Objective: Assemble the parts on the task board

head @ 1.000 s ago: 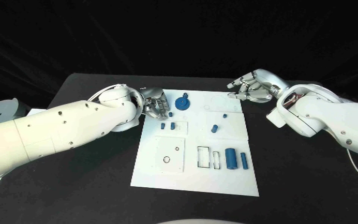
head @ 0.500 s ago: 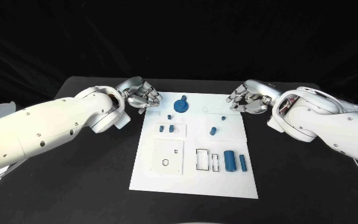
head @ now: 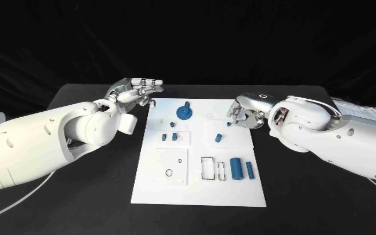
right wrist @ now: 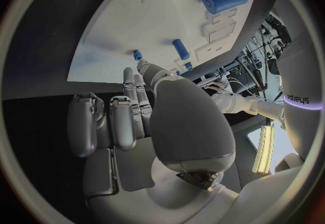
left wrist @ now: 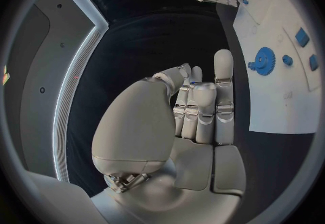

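Beside the far left corner of the task board (head: 200,183), the left hand (head: 138,91) hovered above the black table (head: 313,191). It held nothing; its fingers (left wrist: 223,80) were extended and lay close together rather than spread, as the left wrist view showed. The blue gear (head: 184,112) lay on the board just to the inner side of this hand, near but apart from it. Two small blue pegs (head: 169,136) sat on the board nearer the robot than the hand.

The right hand (head: 245,115) hung at the far right edge of the board, over its rim. Its fingers (right wrist: 125,121) were curled inward toward the palm, and no part was visible in them. A short blue pin (head: 218,137) lay on the board just inward of this hand and slightly nearer the robot. A second tiny blue piece sat close to the fingertips; whether they touched it could not be told.

Well nearer the robot than the right hand, a large blue cylinder (head: 235,165) and a thinner blue rod (head: 249,170) lay side by side near the board's right edge, next to two rectangular slots (head: 213,169). The raised white plate (head: 174,164) with two holes sat left of the slots.
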Robot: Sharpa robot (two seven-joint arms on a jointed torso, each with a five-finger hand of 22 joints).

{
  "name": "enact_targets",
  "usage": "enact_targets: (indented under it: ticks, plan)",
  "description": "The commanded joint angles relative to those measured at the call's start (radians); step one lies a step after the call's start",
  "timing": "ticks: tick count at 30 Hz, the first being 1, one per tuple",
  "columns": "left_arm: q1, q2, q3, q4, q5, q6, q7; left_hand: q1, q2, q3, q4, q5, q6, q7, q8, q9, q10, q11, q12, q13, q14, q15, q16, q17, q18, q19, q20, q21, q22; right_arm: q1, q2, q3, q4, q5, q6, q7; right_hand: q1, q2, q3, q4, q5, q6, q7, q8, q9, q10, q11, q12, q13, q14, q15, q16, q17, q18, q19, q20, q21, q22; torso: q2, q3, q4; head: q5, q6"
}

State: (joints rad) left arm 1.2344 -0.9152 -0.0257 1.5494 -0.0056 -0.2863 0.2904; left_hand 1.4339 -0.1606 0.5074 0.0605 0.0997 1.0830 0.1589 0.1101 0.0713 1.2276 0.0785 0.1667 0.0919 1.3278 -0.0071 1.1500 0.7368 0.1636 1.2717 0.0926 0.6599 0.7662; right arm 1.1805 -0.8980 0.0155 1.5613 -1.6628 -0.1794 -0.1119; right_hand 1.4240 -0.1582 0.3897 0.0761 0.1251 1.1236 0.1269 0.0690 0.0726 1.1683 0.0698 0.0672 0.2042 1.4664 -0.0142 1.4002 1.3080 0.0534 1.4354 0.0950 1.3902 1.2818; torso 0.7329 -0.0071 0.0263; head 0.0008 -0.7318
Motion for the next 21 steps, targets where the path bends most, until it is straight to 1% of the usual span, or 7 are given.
enact_targets:
  ticks: [1, 4, 9, 16, 21]
  plan:
    - [-0.001, -0.003, 0.0, 0.015, 0.14, 0.014, 0.072, -0.009, 0.001, -0.009, 0.0, 0.004, 0.004, -0.002, 0.004, -0.001, 0.0, -0.002, 0.005, 0.002, -0.008, 0.0, -0.005, -0.003, 0.018, -0.006, 0.0, -0.007, -0.004, -0.007, 0.009, -0.001, -0.003, -0.1, 0.05, -0.046, -0.003, -0.009, 0.011, 0.001, -0.005, -0.002, 0.0, -0.005, -0.001, -0.007, 0.002, -0.003, -0.014, 0.058, 0.007, -0.006, 0.041, 0.014, -0.007, -0.002, -0.008, -0.004, 0.001, 0.0009, 0.0013, -0.003, -0.001]
    - [-0.001, -0.005, -0.001, 0.023, 0.144, 0.02, 0.075, -0.01, 0.002, -0.011, -0.002, 0.004, 0.004, -0.002, 0.005, -0.001, -0.001, -0.002, 0.007, 0.003, -0.01, 0.0, -0.007, -0.007, 0.019, -0.008, 0.0, -0.012, -0.009, -0.011, 0.017, -0.002, -0.005, -0.107, 0.058, -0.046, -0.004, -0.009, 0.016, 0.0, -0.005, -0.001, 0.0, -0.005, -0.001, -0.009, 0.001, -0.003, -0.021, 0.058, 0.006, -0.008, 0.039, 0.014, -0.007, -0.002, -0.009, -0.006, 0.001, 0.0007, 0.0007, -0.001, -0.001]
    - [-0.002, -0.008, -0.002, 0.031, 0.148, 0.024, 0.074, -0.01, 0.003, -0.013, -0.003, 0.005, 0.004, -0.002, 0.005, -0.001, -0.002, -0.002, 0.009, 0.003, -0.011, 0.0, -0.009, -0.01, 0.019, -0.01, 0.0, -0.016, -0.011, -0.018, 0.029, -0.003, -0.01, -0.115, 0.074, -0.044, -0.005, -0.009, 0.025, -0.001, -0.006, 0.001, -0.002, -0.004, 0.0, -0.01, 0.0, -0.003, -0.033, 0.058, 0.005, -0.011, 0.035, 0.014, -0.008, -0.002, -0.011, -0.008, 0.0, 0.0011, 0.0004, -0.003, -0.003]
    - [-0.002, -0.009, -0.002, 0.033, 0.148, 0.025, 0.073, -0.01, 0.004, -0.014, -0.006, 0.006, 0.004, -0.002, 0.005, -0.002, -0.004, -0.002, 0.011, 0.004, -0.014, 0.0, -0.011, -0.015, 0.019, -0.01, 0.0, -0.018, -0.012, -0.024, 0.041, -0.004, -0.02, -0.123, 0.089, -0.044, -0.005, -0.007, 0.032, -0.002, -0.006, 0.004, -0.002, -0.003, 0.0, -0.008, -0.001, -0.002, -0.041, 0.058, 0.004, -0.013, 0.033, 0.015, -0.008, -0.003, -0.013, -0.01, 0.001, 0.0009, -0.0003, -0.002, -0.002]
    - [-0.002, -0.008, -0.002, 0.033, 0.148, 0.025, 0.072, -0.011, 0.005, -0.017, -0.009, 0.007, 0.002, -0.002, 0.004, -0.002, -0.008, -0.001, 0.015, 0.005, -0.017, 0.0, -0.013, -0.021, 0.019, -0.011, 0.0, -0.02, -0.014, -0.027, 0.054, -0.006, -0.034, -0.127, 0.094, -0.043, -0.006, -0.005, 0.037, -0.002, -0.007, 0.005, -0.002, -0.003, 0.001, -0.007, -0.001, -0.001, -0.046, 0.058, 0.004, -0.014, 0.033, 0.015, -0.008, -0.004, -0.013, -0.01, 0.0, 0.001, 0.0006, -0.003, -0.002]
